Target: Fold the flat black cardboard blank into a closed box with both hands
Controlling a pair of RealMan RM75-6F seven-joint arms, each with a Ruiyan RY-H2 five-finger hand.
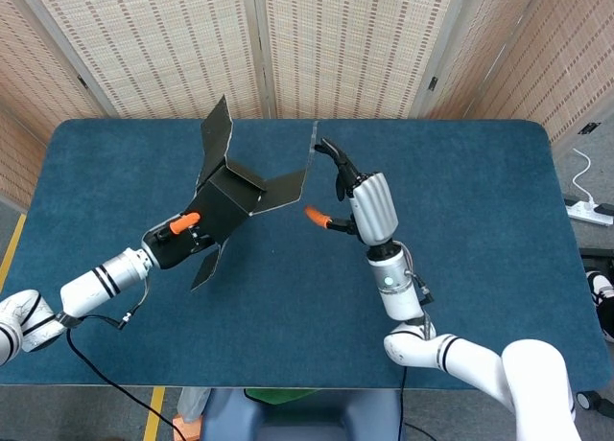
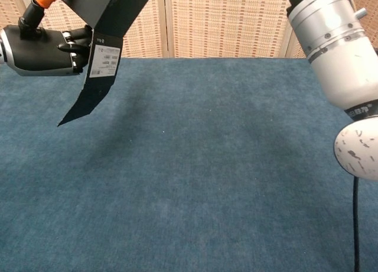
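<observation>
The black cardboard blank is partly folded into a box shape and held above the blue table. My left hand grips its lower left corner. One flap stands up, one reaches right, and one hangs down. My right hand is open with fingers spread just beyond the right flap's end; I cannot tell if it touches. In the chest view the left hand holds the blank, with the labelled flap hanging down. The right forearm fills the top right there.
Woven screens stand behind the table's far edge. A white power strip lies on the floor at the right. A black cable trails from my left arm over the near edge.
</observation>
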